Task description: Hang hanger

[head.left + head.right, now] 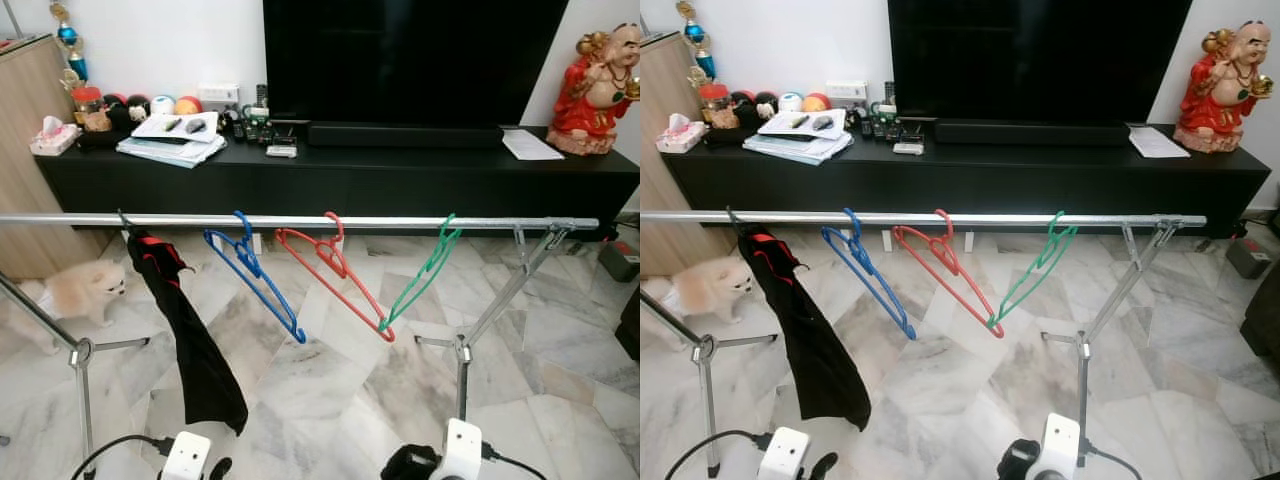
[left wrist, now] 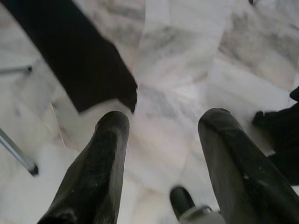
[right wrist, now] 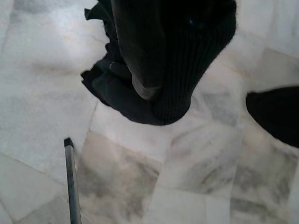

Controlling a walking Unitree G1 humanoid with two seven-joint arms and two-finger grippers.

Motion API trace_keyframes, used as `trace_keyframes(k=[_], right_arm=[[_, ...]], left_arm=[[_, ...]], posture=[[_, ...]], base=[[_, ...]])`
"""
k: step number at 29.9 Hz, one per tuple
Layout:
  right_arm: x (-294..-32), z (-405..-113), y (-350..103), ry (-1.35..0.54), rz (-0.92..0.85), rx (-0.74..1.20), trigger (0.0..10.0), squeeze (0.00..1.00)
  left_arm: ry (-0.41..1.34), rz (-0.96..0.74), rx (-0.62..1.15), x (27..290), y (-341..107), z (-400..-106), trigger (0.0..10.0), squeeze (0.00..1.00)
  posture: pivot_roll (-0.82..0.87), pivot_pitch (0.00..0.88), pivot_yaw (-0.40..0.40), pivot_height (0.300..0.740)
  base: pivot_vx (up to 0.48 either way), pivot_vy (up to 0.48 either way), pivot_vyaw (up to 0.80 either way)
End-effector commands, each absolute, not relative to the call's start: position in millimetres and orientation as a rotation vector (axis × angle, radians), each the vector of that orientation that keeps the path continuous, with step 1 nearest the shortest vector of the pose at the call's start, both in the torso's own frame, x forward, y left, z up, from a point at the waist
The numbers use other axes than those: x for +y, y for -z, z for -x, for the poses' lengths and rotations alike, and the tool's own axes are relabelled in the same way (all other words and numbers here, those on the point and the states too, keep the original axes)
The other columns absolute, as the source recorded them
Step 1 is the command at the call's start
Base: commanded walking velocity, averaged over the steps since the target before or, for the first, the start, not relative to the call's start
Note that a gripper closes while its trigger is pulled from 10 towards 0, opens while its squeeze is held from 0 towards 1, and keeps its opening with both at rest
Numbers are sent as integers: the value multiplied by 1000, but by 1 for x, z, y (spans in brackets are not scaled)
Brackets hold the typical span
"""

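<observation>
A silver rail [image 1: 300, 221] runs across in front of me on a folding rack. On it hang a blue hanger [image 1: 252, 272], a red hanger [image 1: 335, 275] and a green hanger [image 1: 420, 278], all bare. At the rail's left end a black garment with red trim [image 1: 190, 335] hangs down. My left gripper [image 2: 163, 122] is low over the marble floor, open, with nothing between its fingers [image 2: 100, 163]. My right gripper [image 3: 149, 86] is also low and is wrapped in a black knit cloth [image 3: 196, 70], which it holds bunched; the cloth [image 1: 408, 464] also shows beside my right wrist.
A black TV console [image 1: 350, 175] with a large TV [image 1: 410, 60], books, balls and a red statue [image 1: 598, 90] stands behind the rack. A small fluffy dog [image 1: 85, 290] sits on the floor at the left. Rack legs [image 1: 490, 310] splay out on both sides.
</observation>
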State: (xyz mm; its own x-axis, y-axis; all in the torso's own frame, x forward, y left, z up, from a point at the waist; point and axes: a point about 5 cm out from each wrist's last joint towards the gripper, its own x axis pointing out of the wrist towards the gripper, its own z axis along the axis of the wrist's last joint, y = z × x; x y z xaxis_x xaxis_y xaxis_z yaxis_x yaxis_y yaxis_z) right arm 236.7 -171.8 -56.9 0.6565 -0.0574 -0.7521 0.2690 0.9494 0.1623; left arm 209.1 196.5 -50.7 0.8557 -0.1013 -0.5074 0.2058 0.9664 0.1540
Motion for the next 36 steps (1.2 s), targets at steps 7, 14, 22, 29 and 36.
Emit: trace_keyframes(k=[7, 14, 22, 29, 36], right_arm=[[-176, -247, 49, 194, -271, 798, 10000, 0], [-177, -250, 47, 199, -267, 789, 10000, 0], [-178, -243, 52, 234, -282, 807, 10000, 0], [-180, -193, 79, 264, -283, 854, 10000, 0], [-187, -179, 86, 273, -266, 897, 10000, 0]], left_arm=[[222, -242, -229, 197, -101, -290, 10000, 0], [178, -143, -224, 200, -119, -278, 10000, 0], [184, -72, -145, 191, -117, -261, 10000, 0], [180, -18, -62, 183, -103, -266, 10000, 0], [190, -30, -14, 179, -95, -269, 10000, 0]], posture=[[87, 0, -25, 740], [80, 20, -32, 740], [63, 55, -23, 740], [34, 73, -26, 740], [17, 84, -36, 740]], base=[[0, 0, 0], [0, 0, 0], [0, 0, 0], [0, 0, 0], [0, 0, 0]])
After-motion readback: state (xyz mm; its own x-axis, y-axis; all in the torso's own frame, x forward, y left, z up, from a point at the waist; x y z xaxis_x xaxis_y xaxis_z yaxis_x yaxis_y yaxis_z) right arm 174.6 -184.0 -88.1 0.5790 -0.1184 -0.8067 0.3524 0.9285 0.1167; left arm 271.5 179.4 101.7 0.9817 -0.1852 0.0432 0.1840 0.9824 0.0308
